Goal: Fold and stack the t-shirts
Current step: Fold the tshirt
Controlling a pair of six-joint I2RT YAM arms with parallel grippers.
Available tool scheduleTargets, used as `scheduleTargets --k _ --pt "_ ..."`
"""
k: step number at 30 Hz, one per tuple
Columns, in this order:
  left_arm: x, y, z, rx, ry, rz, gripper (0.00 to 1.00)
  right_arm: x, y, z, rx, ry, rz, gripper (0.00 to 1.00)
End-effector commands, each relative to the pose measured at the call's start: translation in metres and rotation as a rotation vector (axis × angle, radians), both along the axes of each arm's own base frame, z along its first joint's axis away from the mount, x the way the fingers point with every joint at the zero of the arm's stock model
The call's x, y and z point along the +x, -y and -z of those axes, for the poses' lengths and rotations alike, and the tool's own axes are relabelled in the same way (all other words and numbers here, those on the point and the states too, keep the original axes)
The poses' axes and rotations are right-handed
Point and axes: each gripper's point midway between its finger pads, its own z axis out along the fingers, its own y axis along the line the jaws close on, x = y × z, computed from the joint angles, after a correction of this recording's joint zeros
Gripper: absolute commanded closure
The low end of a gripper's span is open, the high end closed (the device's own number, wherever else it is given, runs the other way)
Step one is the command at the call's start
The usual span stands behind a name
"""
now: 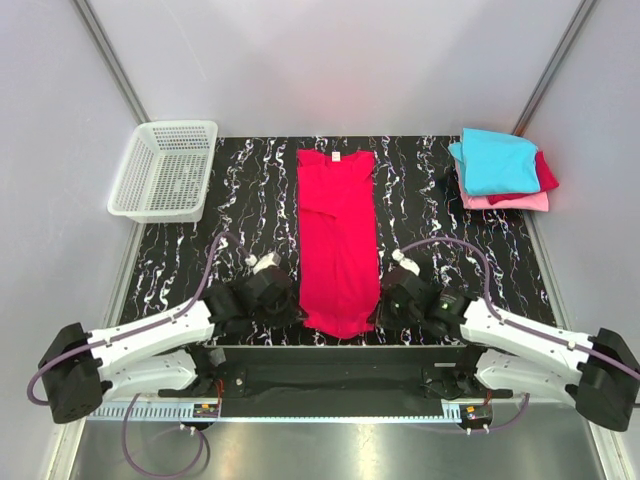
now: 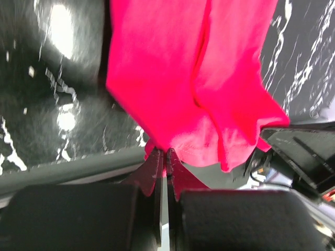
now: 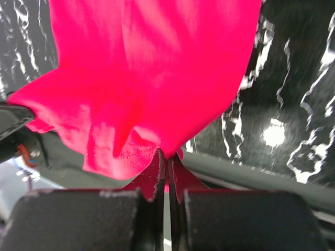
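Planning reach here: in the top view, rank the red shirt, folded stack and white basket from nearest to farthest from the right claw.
1. Red shirt, centre, held by right claw.
2. Folded stack, far right.
3. White basket, far left.

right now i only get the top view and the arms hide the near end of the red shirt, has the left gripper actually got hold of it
observer: yes. In the left wrist view the left gripper is shut on the near hem of the red shirt, with only a small tuft of cloth between its tips.
operator: ok and the right one, same or just resting on it
observer: same. In the right wrist view the right gripper is pinched shut on the hem, and the cloth puckers into folds that run up from its tips.
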Motion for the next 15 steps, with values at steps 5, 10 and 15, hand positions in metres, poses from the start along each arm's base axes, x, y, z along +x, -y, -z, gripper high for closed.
scheduleTargets --k 5,10,15 --pt "0.06 0.007 -0.036 0.096 0.138 -0.037 1.0 0.062 0.004 -0.043 -0.083 0.198 0.045 1.0" --pt "0.095 0.004 -0.054 0.115 0.178 -0.078 1.0 0.102 0.02 -0.058 -0.136 0.254 0.063 1.0" --pt "0.142 -0.001 -0.056 0.173 0.188 -0.124 1.0 0.152 0.029 -0.067 -0.197 0.282 0.082 1.0"
